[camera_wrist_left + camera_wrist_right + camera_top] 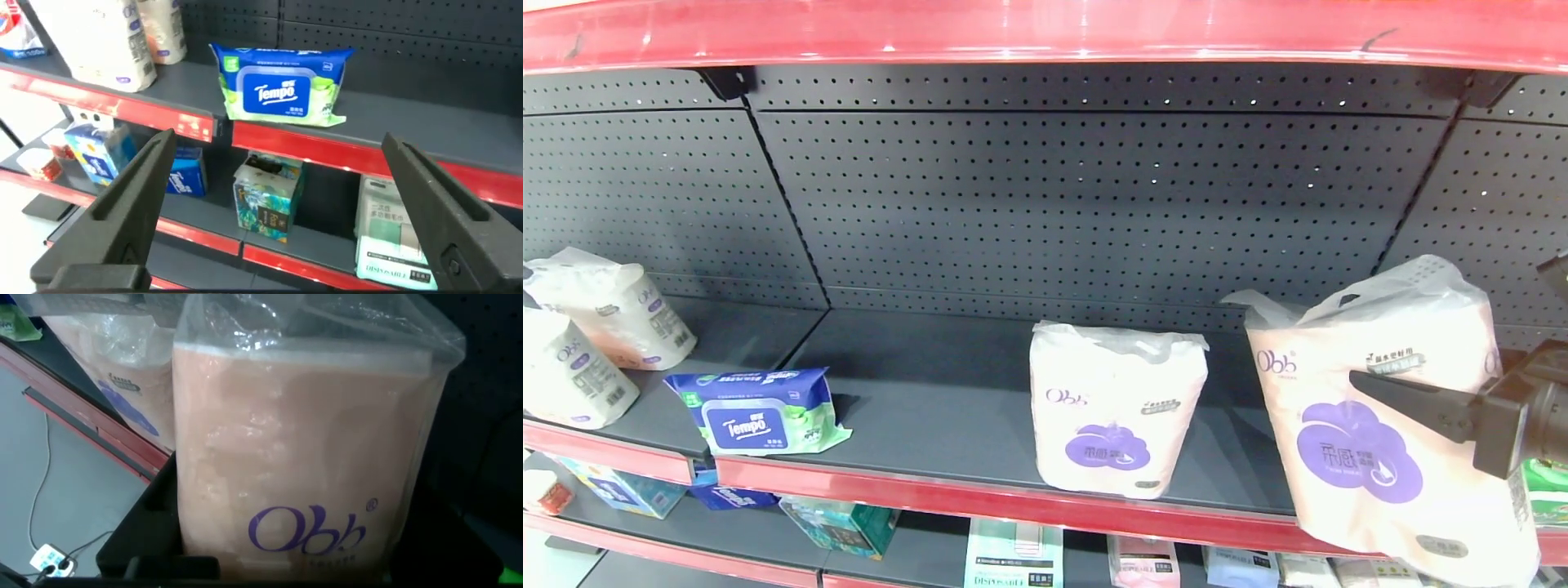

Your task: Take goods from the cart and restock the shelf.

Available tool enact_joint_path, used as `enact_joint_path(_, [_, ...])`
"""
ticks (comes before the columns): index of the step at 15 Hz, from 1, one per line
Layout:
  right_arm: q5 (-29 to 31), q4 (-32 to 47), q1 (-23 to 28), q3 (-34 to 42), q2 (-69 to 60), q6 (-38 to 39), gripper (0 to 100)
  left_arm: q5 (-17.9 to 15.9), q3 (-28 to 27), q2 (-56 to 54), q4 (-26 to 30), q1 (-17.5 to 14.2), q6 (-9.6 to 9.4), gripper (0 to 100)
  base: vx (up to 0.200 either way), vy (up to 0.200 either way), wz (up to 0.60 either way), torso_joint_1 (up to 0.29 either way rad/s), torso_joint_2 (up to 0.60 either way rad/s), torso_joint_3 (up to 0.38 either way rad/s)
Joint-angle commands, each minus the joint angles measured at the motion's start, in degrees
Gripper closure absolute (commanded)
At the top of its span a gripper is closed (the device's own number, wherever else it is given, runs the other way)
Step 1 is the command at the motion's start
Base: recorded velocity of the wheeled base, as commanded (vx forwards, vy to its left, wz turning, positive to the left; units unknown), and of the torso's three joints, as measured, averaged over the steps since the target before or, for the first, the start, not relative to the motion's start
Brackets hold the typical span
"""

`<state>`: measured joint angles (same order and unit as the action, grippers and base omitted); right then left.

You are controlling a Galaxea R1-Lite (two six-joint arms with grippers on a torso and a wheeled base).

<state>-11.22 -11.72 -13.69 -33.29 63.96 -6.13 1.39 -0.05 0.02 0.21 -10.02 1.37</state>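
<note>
Dark shelf (947, 400) with perforated back. The right gripper (302, 547) has its fingers closed on the tissue pack (1372, 425) at the shelf's front edge, apparently mid-body. Light, squashy, slick film: hold the firm body, not the loose top. Left gripper (278, 143) fingers are spread wide and empty.

So the left gripper (278, 139) is basically two long matte black plastic fingers (122, 204), chunky and slab-sided at the base, with flat bevelled faces that taper to narrow blunt tips. The right gripper (302, 527) is made of the same plain matte black stuff, and from the head camera one of its fingers (1413, 400) looks like a smooth pointed wedge coming out of a boxy black block (1499, 429). Behind that block sits a rounded, dark grey, slightly shiny wrist barrel (1543, 420); any screws or cables are too murky to tell.
</note>
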Motion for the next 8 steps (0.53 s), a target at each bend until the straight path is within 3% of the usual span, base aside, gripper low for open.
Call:
enact_joint_path(1, [-0.03,-0.5,-0.02,0.07,0.72,-0.02,100,-0.07,-0.04,-0.02,-0.03,-0.35,0.13,0,0.0,0.0,0.0,0.0,0.0,0.0])
enact_joint_path(8, [-0.12,-1.64,0.42,-0.11,3.18,-0.02,100,-0.25,0.05,-0.02,-0.03,-0.35,-0.22,0,0.0,0.0,0.0,0.0,0.0,0.0])
